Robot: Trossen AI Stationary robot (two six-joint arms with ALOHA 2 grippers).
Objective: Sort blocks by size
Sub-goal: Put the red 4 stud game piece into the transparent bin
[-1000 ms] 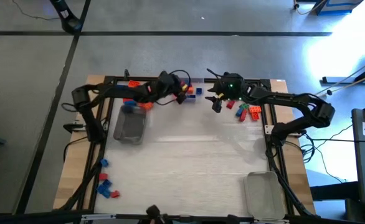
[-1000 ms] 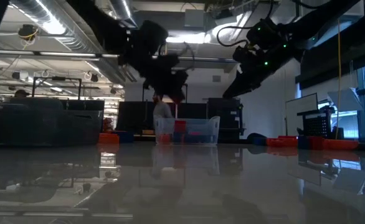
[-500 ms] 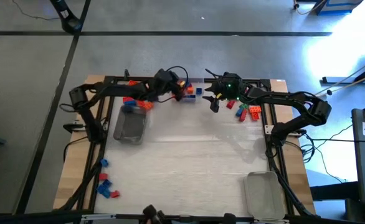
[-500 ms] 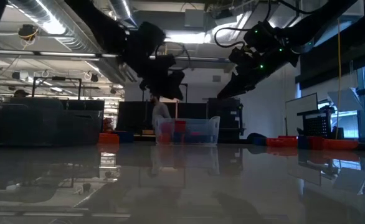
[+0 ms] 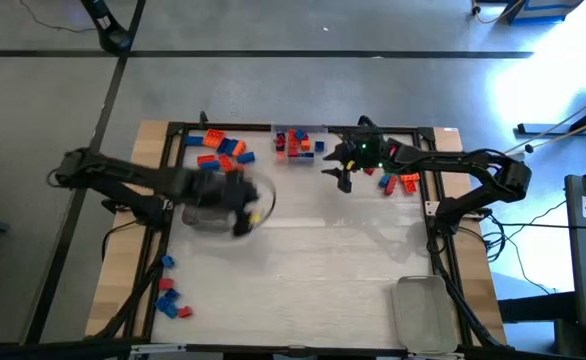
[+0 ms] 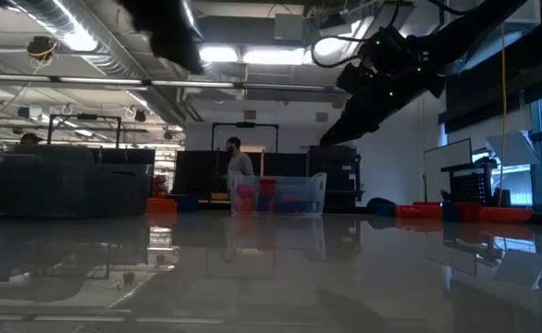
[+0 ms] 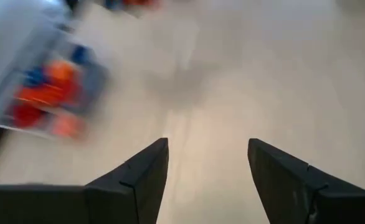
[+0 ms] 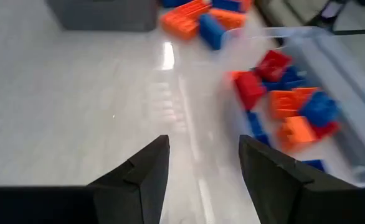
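Pale surface (image 5: 303, 270) carries blocks (image 5: 295, 143) in a clear tray (image 5: 318, 131) at its far edge. I read both claws, left (image 7: 207, 163) and right (image 8: 204, 158), as spread and empty. Blocks look light, rigid, slick: I would pinch across flat sides.

A clear tray (image 5: 424, 312) sits at the table's (image 5: 313, 270) near right corner; a person (image 6: 238, 170) stands beyond.
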